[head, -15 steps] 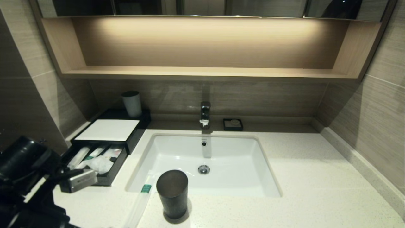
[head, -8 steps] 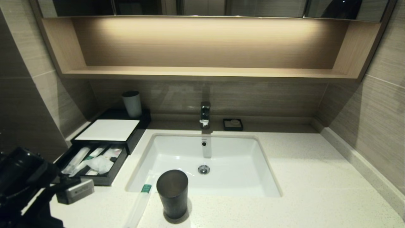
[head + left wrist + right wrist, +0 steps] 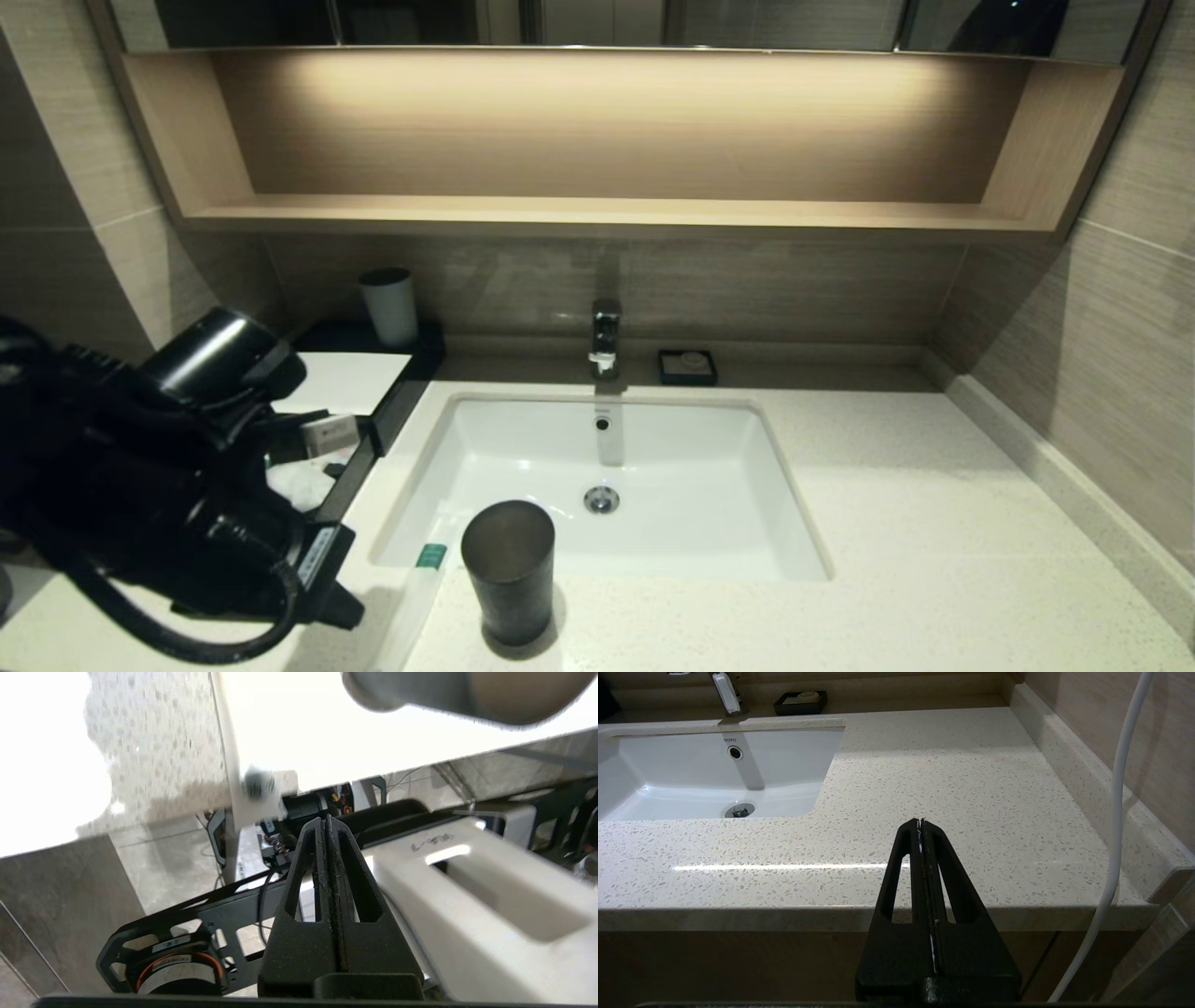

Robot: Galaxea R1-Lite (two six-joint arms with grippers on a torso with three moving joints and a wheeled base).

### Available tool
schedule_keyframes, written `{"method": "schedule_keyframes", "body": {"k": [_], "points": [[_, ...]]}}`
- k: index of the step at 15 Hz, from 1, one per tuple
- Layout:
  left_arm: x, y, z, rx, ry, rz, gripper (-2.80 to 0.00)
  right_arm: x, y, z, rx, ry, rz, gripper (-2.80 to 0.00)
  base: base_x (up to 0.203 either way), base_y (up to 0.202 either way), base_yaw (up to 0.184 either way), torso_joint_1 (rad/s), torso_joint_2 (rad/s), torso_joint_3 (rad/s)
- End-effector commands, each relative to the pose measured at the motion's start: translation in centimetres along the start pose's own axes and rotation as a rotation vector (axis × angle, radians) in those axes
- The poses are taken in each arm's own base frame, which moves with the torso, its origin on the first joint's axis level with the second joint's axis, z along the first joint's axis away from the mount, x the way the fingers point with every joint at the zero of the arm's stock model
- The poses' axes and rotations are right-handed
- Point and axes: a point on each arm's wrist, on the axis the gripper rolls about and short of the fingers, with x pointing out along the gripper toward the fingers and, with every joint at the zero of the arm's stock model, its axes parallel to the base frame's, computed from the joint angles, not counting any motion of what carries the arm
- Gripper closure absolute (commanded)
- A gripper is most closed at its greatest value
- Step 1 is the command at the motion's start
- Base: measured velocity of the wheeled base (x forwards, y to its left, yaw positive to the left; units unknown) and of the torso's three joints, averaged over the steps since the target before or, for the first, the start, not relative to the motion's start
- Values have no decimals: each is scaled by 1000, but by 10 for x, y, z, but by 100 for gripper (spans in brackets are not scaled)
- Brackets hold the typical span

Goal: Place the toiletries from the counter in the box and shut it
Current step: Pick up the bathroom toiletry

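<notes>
left gripper (image 3: pixel 327 823) swinging in with fingers pressed together, empty; needs opening before reaching packet (image 3: pixel 415 588) lying left of cup (image 3: pixel 509 569), near counter (image 3: pixel 887 560) edge; box (image 3: pixel 359 448) drawer open.

Black left arm (image 3: pixel 168 467) with round glossy joint housings, thick black looping cable, small white labels; matte black tapered fingers (image 3: pixel 306 877) with triangular cut-outs.
</notes>
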Motion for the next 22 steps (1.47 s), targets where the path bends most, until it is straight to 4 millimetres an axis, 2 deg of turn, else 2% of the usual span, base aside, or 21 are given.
{"method": "schedule_keyframes", "body": {"k": [1,4,9,15,22], "points": [[22,0,31,-36,55,31,0,0,0,0,0,1,0,0,0,0,0,0,0,0],[40,2,52,-48,69,107,0,0,0,0,0,1,0,0,0,0,0,0,0,0],[56,3,75,-69,61,164,0,0,0,0,0,1,0,0,0,0,0,0,0,0],[72,7,89,-128,70,188,0,0,0,0,0,1,0,0,0,0,0,0,0,0],[84,10,93,-138,90,200,0,0,0,0,0,1,0,0,0,0,0,0,0,0]]}}
